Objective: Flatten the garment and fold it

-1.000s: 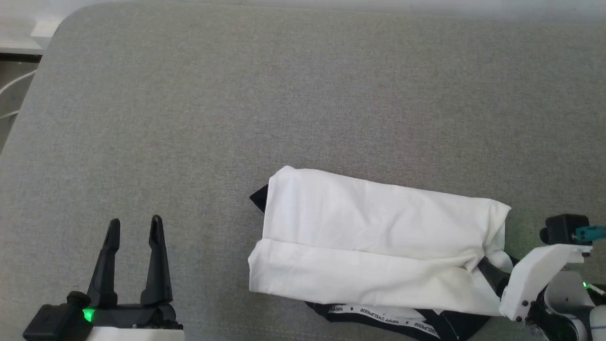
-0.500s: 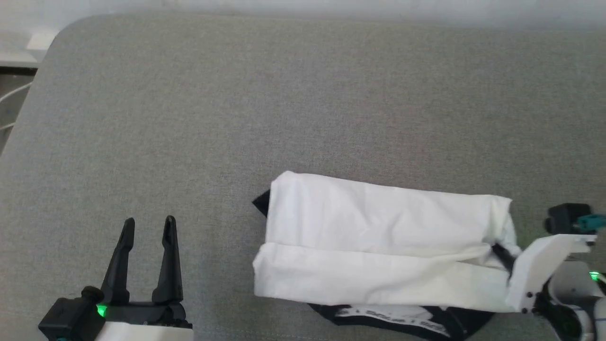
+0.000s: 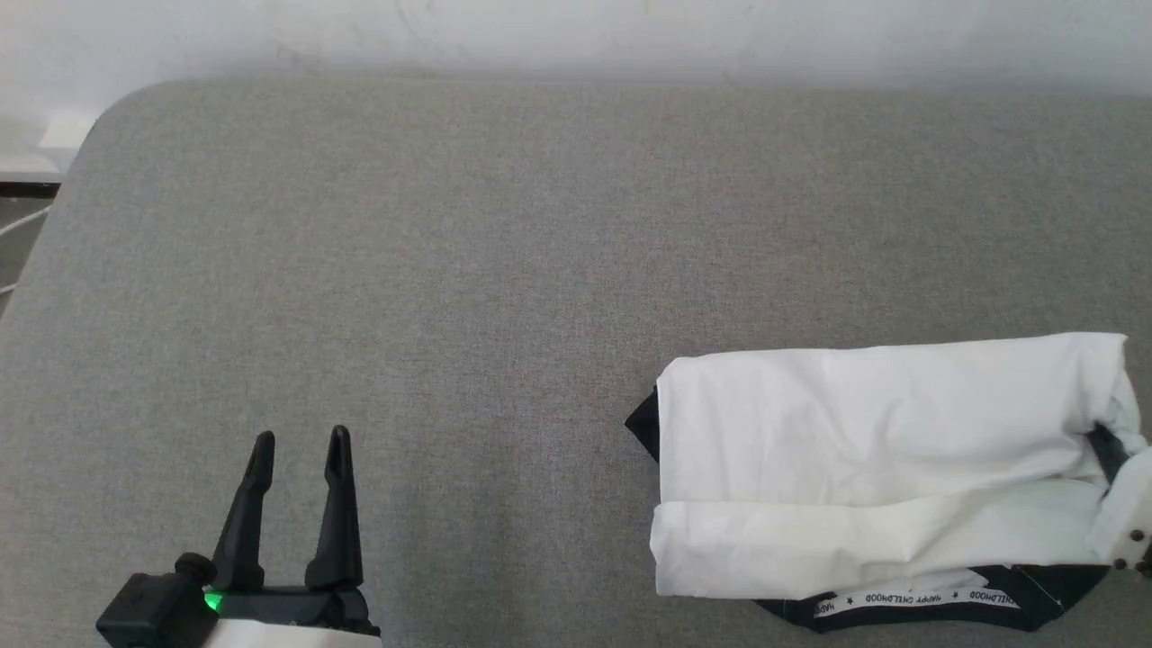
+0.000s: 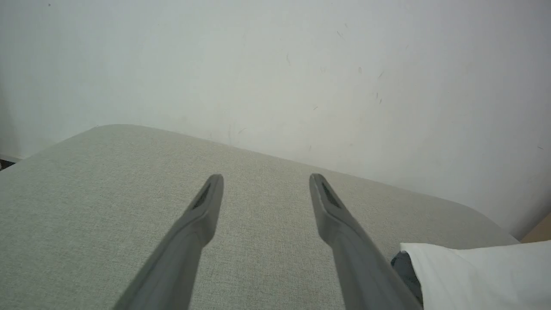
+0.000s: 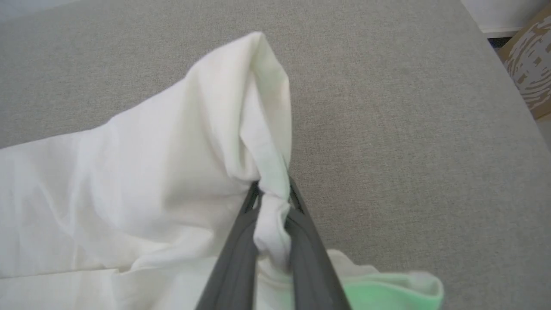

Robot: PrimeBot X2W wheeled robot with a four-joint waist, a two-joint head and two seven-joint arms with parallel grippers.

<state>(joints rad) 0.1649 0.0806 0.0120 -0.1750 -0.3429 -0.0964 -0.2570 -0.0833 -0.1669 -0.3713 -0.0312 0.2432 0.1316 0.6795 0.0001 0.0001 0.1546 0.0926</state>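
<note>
- Garment (image 3: 882, 450) lies on the grey fabric worktop (image 3: 450, 270) as a long, folded white bundle, close to the worktop's near edge and toward its right side.
- Along the garment's nearest edge, the black collar shows from under the white layers, and the lettered white neck band (image 3: 918, 598) runs lengthwise along it.
- Well to the left of the garment and apart from it, the left claw (image 3: 301, 436) has its two dark fingers spread with nothing between them. They point away toward the far edge, and a green light (image 3: 213, 601) glows at its base.
- At the garment's right end, the right claw (image 5: 272, 193) is clamped together on a bunched pinch of white cloth. The fabric above the pinch is drawn up into a ridge.
- At the garment's left end, on its far side, a small black corner (image 3: 643, 423) pokes out from beneath the white.
- Beyond the garment, the worktop runs on to its rounded far edge, with a pale wall (image 3: 576, 36) behind it.
</note>
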